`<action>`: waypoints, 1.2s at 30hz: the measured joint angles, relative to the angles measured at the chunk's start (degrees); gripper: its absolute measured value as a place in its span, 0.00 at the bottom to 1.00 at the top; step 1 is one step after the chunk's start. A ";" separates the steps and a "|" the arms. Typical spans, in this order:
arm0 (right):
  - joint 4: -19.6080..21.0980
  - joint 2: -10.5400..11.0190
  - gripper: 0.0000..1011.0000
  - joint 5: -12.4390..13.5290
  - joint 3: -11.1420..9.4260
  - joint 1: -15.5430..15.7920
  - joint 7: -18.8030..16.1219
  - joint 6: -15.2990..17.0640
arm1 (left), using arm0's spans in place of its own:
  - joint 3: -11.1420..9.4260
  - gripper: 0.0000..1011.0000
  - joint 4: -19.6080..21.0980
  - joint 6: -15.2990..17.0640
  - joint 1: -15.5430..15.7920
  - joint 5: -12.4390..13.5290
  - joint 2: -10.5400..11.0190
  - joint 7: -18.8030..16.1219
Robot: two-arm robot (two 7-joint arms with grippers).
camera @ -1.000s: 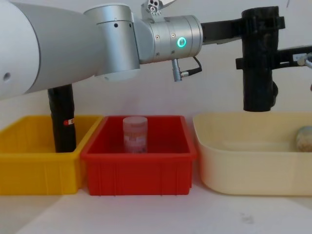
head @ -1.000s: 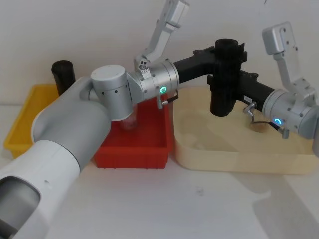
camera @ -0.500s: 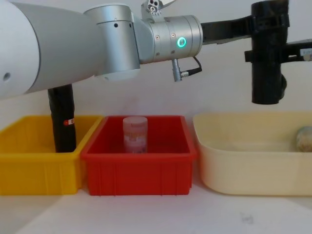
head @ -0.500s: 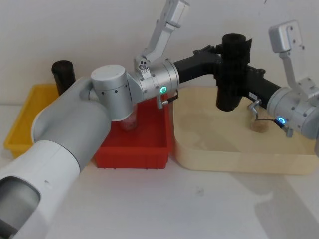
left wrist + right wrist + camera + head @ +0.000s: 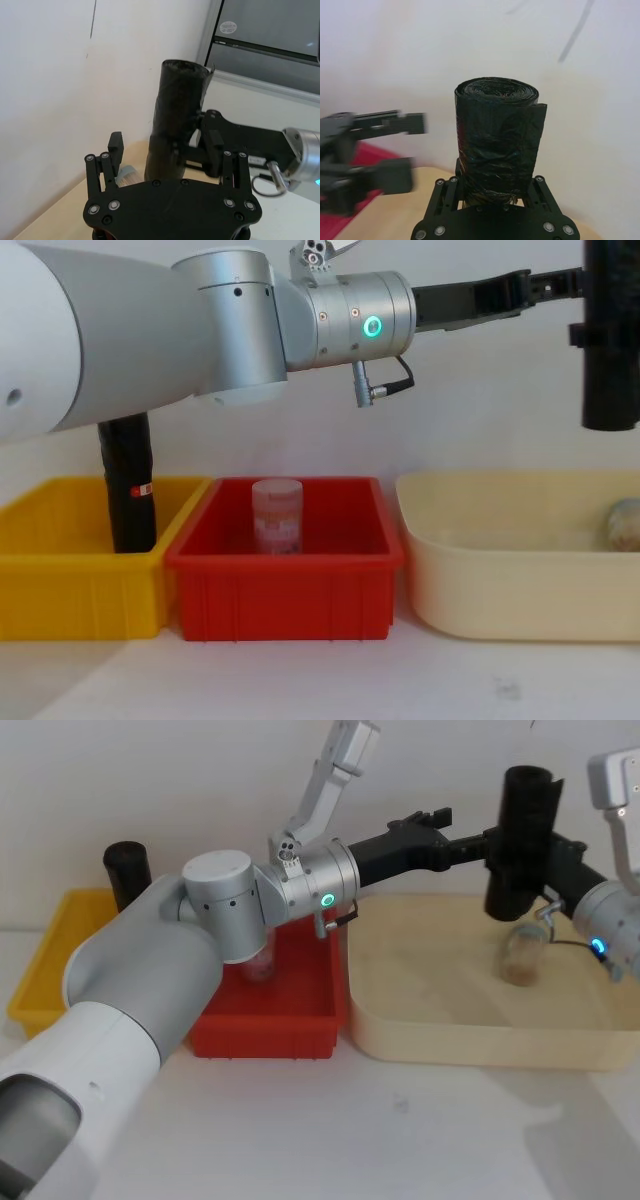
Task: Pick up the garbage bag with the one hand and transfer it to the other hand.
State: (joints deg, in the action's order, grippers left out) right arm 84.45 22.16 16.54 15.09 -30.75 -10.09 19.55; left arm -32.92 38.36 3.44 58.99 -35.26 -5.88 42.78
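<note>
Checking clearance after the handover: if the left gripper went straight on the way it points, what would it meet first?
Most likely the garbage bag, held upright in the right gripper directly ahead of the open left gripper, though the gap is hard to judge.

The garbage bag [image 5: 499, 145] is seen as crinkled, faintly glossy black plastic film. The right claw [image 5: 492, 210] is finished in matt black; smooth plastic is shown by the red bin [image 5: 285, 585].
</note>
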 joint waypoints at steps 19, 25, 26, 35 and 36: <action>-3.35 -0.28 0.96 -2.50 -2.76 -1.75 5.35 1.09 | 0.00 0.99 0.00 0.00 0.00 0.00 0.00 0.00; -3.78 -0.31 0.99 -2.80 -3.11 -1.98 5.98 1.21 | 0.00 0.99 0.00 0.00 0.00 0.00 0.00 0.00; -3.83 -0.32 0.99 -2.83 -3.14 -2.01 6.03 1.22 | 0.00 0.99 0.00 0.00 0.00 0.00 0.00 0.00; -4.13 -0.36 0.99 -3.08 -3.39 -2.17 6.49 1.31 | 0.00 0.99 0.00 0.00 0.00 0.00 0.00 0.00; -4.15 -0.36 0.99 -3.09 -3.40 -2.19 6.51 1.31 | 0.00 0.99 0.00 0.00 0.00 0.00 0.00 0.00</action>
State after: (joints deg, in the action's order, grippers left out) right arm 80.30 21.80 13.44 11.69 -32.94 -3.57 20.86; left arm -32.92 38.36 3.44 58.99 -35.26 -5.88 42.77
